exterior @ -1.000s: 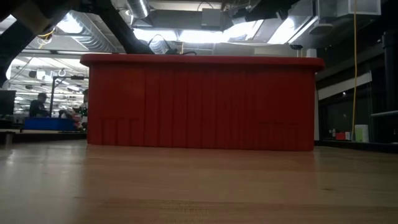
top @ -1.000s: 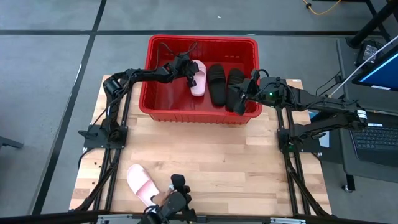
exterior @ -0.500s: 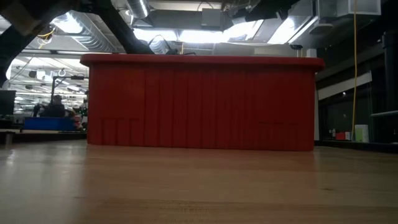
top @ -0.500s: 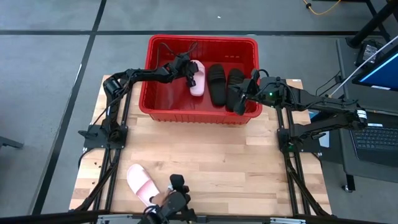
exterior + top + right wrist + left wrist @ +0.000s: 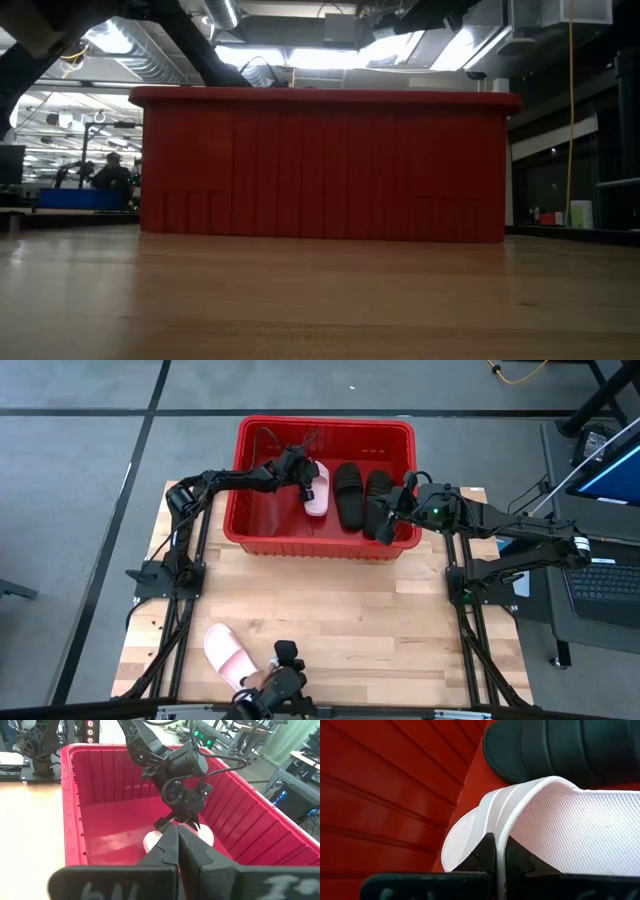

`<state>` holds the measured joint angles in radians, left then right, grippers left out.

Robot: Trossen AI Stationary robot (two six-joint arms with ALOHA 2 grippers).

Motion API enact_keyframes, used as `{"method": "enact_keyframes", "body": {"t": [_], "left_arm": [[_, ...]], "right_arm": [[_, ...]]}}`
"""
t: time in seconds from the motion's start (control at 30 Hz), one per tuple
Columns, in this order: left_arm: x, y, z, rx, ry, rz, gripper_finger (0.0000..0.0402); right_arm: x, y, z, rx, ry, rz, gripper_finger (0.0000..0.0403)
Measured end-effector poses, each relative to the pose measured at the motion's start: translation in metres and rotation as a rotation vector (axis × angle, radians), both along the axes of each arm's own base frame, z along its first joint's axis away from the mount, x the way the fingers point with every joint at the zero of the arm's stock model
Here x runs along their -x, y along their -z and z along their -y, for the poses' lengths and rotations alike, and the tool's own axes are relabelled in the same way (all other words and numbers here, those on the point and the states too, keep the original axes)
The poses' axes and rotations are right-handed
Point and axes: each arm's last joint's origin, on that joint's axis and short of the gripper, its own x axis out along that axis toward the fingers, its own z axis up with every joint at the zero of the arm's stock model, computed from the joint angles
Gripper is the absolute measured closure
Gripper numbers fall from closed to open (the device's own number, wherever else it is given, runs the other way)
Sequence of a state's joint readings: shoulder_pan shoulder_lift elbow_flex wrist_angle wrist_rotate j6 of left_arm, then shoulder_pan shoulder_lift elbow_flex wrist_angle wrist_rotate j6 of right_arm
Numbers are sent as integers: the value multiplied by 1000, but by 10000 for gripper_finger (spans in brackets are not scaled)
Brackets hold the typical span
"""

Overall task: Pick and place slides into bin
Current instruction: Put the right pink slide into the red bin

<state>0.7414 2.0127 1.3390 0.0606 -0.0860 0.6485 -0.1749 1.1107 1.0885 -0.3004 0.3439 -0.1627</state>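
Observation:
The red bin [image 5: 325,430] stands at the table's far side; in the low view its near wall [image 5: 320,165] hides what is inside. Two black slides [image 5: 348,495] [image 5: 379,488] lie side by side in it. My left gripper [image 5: 305,472] reaches into the bin from the left and is shut on a pale pink slide [image 5: 319,488]. One black slide also shows in the left wrist view [image 5: 560,745]. My right gripper [image 5: 382,518] is over the bin's near right corner, its fingers shut [image 5: 177,837] with nothing between them. A second pink slide [image 5: 228,655] lies on the table near its front edge. My left gripper [image 5: 496,845] pinches the edge of the pink slide's wide strap [image 5: 492,827] between its two fingers. The fingers slant down into the bin from the table's left. In the right wrist view the slide [image 5: 206,838] sits low under the gripper; whether it rests on the bin's floor I cannot tell.
Bare wooden table [image 5: 330,610] stretches between the bin and the front edge. A person's hand with dark gear reaches in at the front edge to the pink slide. Both arms' frames [image 5: 165,575] [image 5: 470,585] flank the table. A person shows far off in the room [image 5: 110,172].

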Motion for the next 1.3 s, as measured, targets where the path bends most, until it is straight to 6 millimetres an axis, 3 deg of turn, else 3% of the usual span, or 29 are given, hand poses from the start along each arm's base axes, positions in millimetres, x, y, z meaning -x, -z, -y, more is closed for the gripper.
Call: {"method": "enact_keyframes", "body": {"t": [0.17,0.5,0.77,1.3], "left_arm": [[1,-1,-1,2,-3,0,398],[-10,24,-2,14,17,3,398],[-13,21,-5,-19,13,33,396],[-16,22,-1,-5,27,29,330]], "right_arm": [[0,0,0,0,0,2,399],[0,0,0,-1,0,0,399],[0,0,0,-3,1,-2,399],[0,0,0,-2,0,-6,399]]}}
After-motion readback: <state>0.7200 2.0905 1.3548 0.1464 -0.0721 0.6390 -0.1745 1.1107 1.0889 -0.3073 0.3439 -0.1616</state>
